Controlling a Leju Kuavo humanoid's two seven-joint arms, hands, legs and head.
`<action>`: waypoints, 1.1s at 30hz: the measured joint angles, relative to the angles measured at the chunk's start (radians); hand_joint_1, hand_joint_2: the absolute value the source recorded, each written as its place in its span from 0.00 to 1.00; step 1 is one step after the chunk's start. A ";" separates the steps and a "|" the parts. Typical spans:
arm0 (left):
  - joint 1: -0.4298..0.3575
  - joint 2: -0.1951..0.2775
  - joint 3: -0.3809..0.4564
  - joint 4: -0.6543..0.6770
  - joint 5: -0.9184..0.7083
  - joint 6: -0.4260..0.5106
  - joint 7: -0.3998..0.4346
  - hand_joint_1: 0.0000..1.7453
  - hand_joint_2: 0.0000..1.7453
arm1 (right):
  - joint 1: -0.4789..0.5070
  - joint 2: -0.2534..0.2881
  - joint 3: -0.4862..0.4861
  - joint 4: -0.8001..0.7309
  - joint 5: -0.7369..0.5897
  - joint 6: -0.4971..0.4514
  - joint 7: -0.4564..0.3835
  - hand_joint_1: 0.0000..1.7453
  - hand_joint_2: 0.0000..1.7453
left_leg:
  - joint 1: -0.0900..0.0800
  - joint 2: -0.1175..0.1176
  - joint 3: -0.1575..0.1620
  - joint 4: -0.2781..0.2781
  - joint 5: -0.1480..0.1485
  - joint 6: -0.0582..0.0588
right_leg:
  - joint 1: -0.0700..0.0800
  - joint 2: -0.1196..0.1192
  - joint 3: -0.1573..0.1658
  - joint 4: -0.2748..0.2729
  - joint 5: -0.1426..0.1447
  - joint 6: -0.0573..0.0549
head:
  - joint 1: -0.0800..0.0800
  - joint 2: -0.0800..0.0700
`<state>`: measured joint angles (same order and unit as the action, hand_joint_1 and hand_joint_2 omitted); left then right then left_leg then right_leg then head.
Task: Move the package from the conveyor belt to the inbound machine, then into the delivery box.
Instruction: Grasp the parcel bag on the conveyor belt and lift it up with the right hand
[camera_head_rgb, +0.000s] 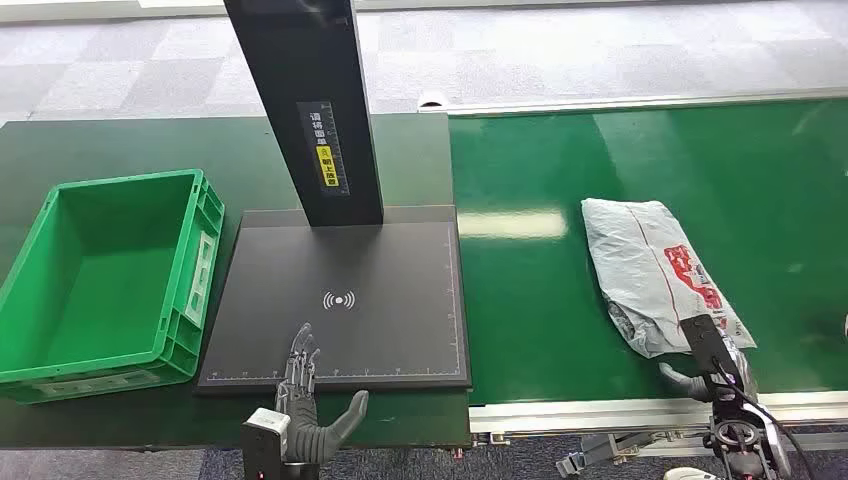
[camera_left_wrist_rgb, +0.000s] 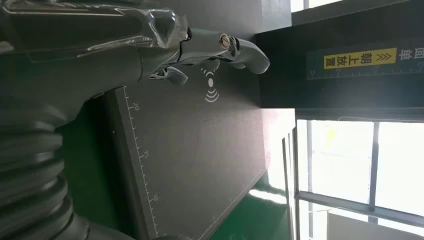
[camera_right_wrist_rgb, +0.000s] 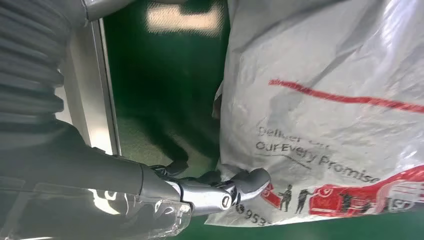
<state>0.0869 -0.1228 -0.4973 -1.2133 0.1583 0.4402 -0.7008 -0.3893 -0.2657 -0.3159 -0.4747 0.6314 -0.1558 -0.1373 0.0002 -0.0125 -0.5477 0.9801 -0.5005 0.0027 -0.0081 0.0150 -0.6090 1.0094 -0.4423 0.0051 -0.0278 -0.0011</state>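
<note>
step: pick-up. right hand touches package edge on conveyor belt (grip cannot be confirmed); next requires secure closure, then lift.

Crinkled glossy plastic package, shiny green conveyor belt, matt black scanner plate, seemingly hard-plastic crate.

The delivery box sits at far left, the inbound machine just right of it with its post at the far edge, and the package lies on the conveyor belt at right.
</note>
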 joint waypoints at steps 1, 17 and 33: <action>0.000 0.001 0.000 0.000 0.002 0.001 0.000 0.00 1.00 | -0.006 -0.002 0.000 0.007 0.005 0.000 0.008 0.67 1.00 | 0.000 0.000 0.000 0.000 0.000 0.000 | 0.000 0.000 0.000 0.000 0.000 0.000 | 0.000 0.000; 0.009 0.028 -0.008 -0.020 0.016 0.022 0.000 0.00 1.00 | -0.121 -0.038 0.004 0.117 0.087 -0.001 0.062 1.00 1.00 | 0.000 0.000 0.000 0.000 0.000 0.000 | 0.000 0.000 0.000 0.000 0.000 0.000 | 0.000 0.000; -0.001 0.027 -0.008 -0.020 0.028 0.052 0.000 0.00 1.00 | -0.107 0.024 0.086 -0.129 0.172 -0.159 -0.073 0.45 1.00 | 0.000 -0.002 0.000 0.000 0.000 0.000 | 0.000 0.000 0.000 0.000 0.000 0.000 | 0.000 0.000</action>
<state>0.0856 -0.0962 -0.5055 -1.2330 0.1862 0.4923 -0.7010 -0.4959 -0.2421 -0.2294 -0.6037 0.8030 -0.3144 -0.2099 0.0005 -0.0141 -0.5475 0.9802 -0.5000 0.0027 -0.0078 0.0146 -0.6088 1.0097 -0.4422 0.0051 -0.0278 -0.0011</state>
